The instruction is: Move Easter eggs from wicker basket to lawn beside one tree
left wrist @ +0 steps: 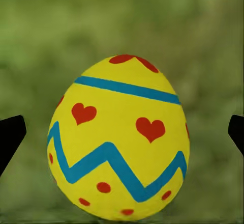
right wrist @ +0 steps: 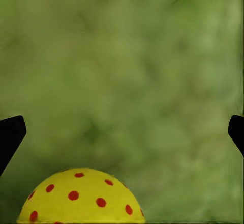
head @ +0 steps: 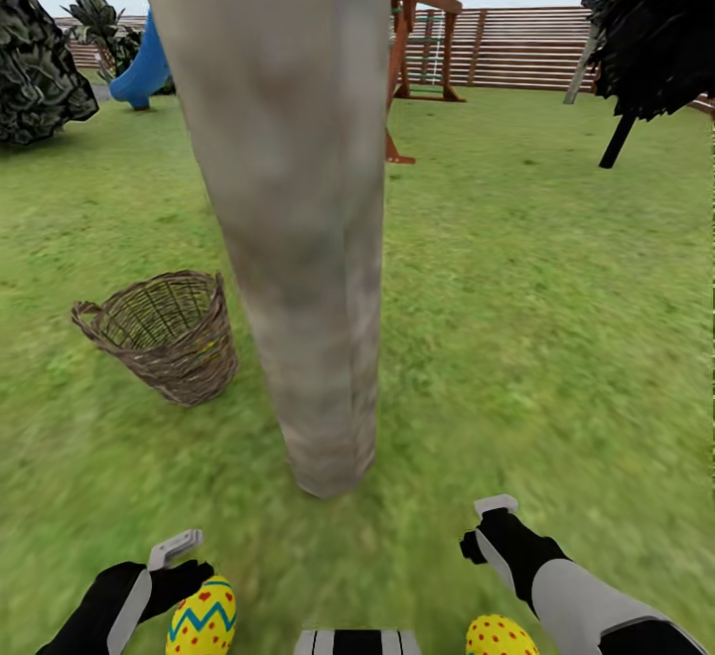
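Note:
The tree's pale grey-brown trunk (head: 298, 238) rises from the lawn (head: 556, 337) straight ahead. Two yellow Easter eggs lie on the grass just in front of it. One egg (head: 204, 617), with a blue zigzag and red hearts (left wrist: 119, 137), sits beside my open left gripper (head: 184, 566), whose fingertips (left wrist: 11, 132) stand wide of it. The red-dotted egg (head: 500, 637) (right wrist: 81, 198) lies below my open right gripper (head: 482, 526), untouched. The wicker basket (head: 189, 377) stands left of the trunk; a faint yellow spot shows through its weave.
A wooden play frame (head: 427, 20) and a slatted fence (head: 516, 45) stand behind the trunk. There is a blue slide (head: 144, 69) and a dark bush (head: 35, 60) at the far left, and a dark thin-trunked tree (head: 645, 30) at the far right.

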Robot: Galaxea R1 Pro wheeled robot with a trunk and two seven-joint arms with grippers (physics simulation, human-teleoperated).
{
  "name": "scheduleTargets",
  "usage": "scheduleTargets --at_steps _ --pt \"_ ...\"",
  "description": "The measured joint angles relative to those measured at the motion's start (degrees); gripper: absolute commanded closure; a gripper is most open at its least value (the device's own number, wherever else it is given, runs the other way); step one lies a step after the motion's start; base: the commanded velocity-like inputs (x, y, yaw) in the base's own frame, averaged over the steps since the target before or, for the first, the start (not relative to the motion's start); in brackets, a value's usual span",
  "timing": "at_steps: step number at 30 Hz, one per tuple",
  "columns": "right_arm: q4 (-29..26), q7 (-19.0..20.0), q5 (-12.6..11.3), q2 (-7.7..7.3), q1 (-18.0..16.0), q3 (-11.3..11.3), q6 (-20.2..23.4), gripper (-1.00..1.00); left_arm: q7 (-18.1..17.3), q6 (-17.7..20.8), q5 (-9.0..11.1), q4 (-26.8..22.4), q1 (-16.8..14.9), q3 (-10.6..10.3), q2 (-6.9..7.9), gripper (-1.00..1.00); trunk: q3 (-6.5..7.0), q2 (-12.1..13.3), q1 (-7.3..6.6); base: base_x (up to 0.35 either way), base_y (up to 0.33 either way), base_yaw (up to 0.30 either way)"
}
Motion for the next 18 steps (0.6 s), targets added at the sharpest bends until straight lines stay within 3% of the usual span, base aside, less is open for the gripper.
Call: scheduleTargets --at_steps 18 --pt "-0.03 0.0 0.0 0.03 0.0 0.02 0.0 -1.0 0.0 0.0 0.0 -0.07 0.0 0.09 0.02 -1.0 3.99 0.24 -0.46 -0.338 0.0 0.0"
